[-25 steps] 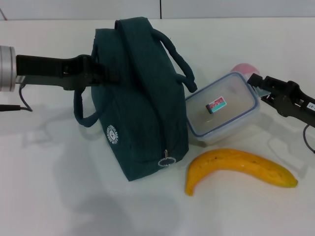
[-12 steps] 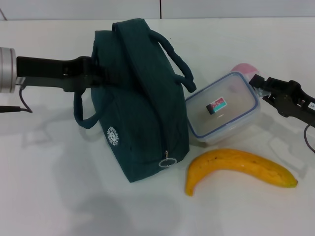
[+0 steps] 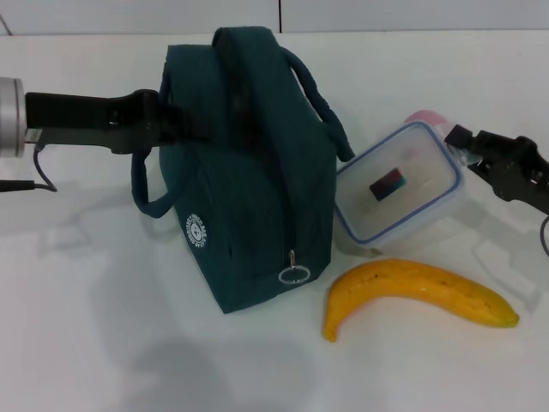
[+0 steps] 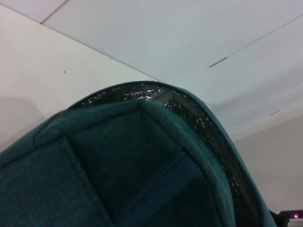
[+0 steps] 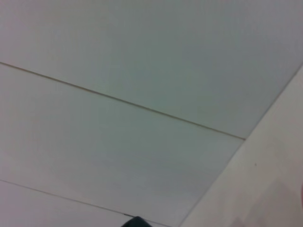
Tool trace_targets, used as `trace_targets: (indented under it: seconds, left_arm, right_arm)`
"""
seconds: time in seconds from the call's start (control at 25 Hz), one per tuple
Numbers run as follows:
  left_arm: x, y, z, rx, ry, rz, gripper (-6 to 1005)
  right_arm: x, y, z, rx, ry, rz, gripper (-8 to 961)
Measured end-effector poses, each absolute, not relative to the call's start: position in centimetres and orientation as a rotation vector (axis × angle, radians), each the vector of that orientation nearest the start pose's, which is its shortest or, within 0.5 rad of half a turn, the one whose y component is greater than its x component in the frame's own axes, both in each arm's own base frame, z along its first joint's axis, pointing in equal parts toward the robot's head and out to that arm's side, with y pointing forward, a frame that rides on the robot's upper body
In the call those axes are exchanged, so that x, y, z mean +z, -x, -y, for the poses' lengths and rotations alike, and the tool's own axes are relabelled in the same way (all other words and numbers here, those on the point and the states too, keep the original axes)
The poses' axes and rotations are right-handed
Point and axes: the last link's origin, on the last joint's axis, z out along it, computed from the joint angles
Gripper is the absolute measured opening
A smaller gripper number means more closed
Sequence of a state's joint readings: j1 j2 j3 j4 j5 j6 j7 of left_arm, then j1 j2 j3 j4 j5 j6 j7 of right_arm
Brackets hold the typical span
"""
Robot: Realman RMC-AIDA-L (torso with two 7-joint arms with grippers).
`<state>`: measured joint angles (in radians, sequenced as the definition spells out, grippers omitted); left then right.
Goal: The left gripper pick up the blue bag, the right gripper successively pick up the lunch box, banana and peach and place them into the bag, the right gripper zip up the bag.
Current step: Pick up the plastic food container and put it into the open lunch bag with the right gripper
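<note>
Moved: lunch box [image 3: 401,193] tipped up, right claw [image 3: 459,146] clamped on its rim. Left claw [image 3: 176,124] grips blue bag [image 3: 249,180] (unzipped). Next: lift, insert.

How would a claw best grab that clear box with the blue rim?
Probably by the lunch box rim at its far right corner, coming from the robot's right. It is tilted against the blue bag, so that edge stands highest and free. The right gripper is already there; the banana blocks the front.
</note>
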<state>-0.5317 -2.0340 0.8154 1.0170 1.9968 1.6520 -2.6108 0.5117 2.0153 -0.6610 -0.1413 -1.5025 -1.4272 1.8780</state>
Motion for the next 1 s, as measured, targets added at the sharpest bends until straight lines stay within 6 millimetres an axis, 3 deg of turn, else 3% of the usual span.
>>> trace_targets:
  seconds: [1.0]
  left_arm:
    - [5.8,21.5,-35.1,-0.713,2.42,1.789,36]
  right_arm:
    - [1.0,-29.6,-31.4,1.636,1.783,-1.745,102]
